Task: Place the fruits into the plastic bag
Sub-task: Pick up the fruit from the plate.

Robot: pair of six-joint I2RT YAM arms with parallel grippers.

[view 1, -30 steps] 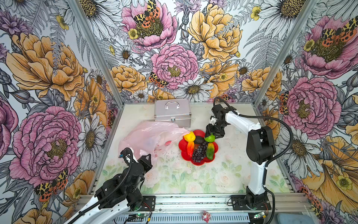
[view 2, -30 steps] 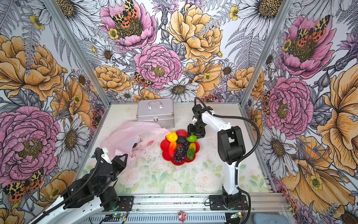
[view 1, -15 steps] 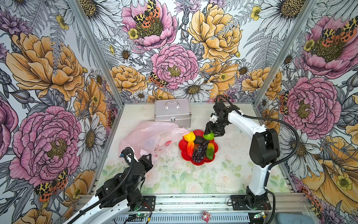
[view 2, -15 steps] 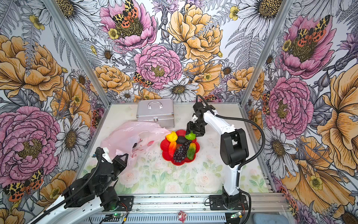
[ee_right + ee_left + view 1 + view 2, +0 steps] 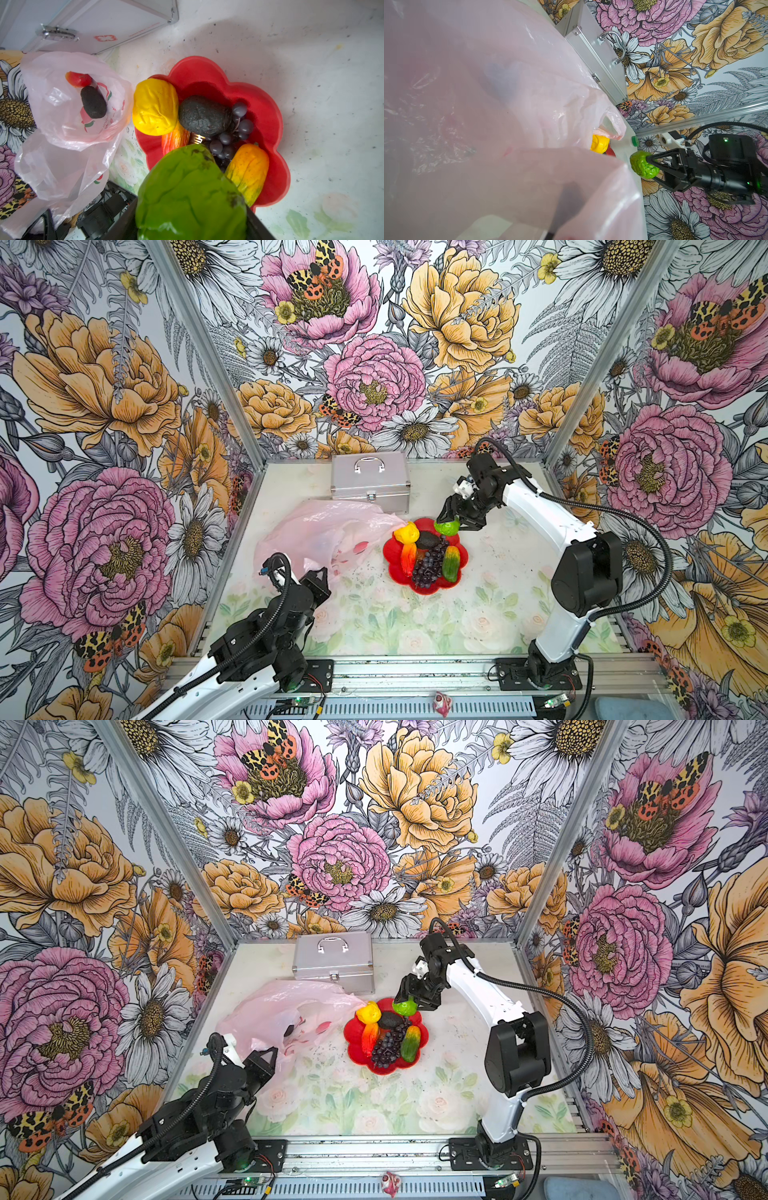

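The right gripper [image 5: 449,524] is clamped on a round, wrinkled green toy fruit [image 5: 448,527] and holds it in the air over the far edge of a red flower-shaped plate [image 5: 432,591]. In the left wrist view its black fingers [image 5: 664,154] press this green fruit [image 5: 642,166] from two sides.

Five more glossy toy fruits lie close together on the plate:
- a yellow wrinkled fruit [image 5: 406,533]
- a dark brown avocado-like fruit [image 5: 428,540]
- a red-yellow oblong fruit [image 5: 408,559]
- a purple grape bunch [image 5: 430,569]
- a green-orange oblong fruit [image 5: 451,565]

The thin, translucent pale pink plastic bag [image 5: 316,526] lies crumpled on the floral table [image 5: 498,572], just beside the plate on the left arm's side. Its edge reaches close to the yellow fruit. In the right wrist view the mouth of the bag is open, and a second dark brown avocado-like fruit [image 5: 93,102] lies inside. A red glossy piece [image 5: 78,79] is just beside it; I cannot tell which fruit this is.

The left gripper [image 5: 319,574] is closed at the near edge of the bag. In the left wrist view the pink film is drawn over it, so it appears to pinch the bag there.

A silver metal case [image 5: 368,485] with a handle stands behind the bag, near the back wall.
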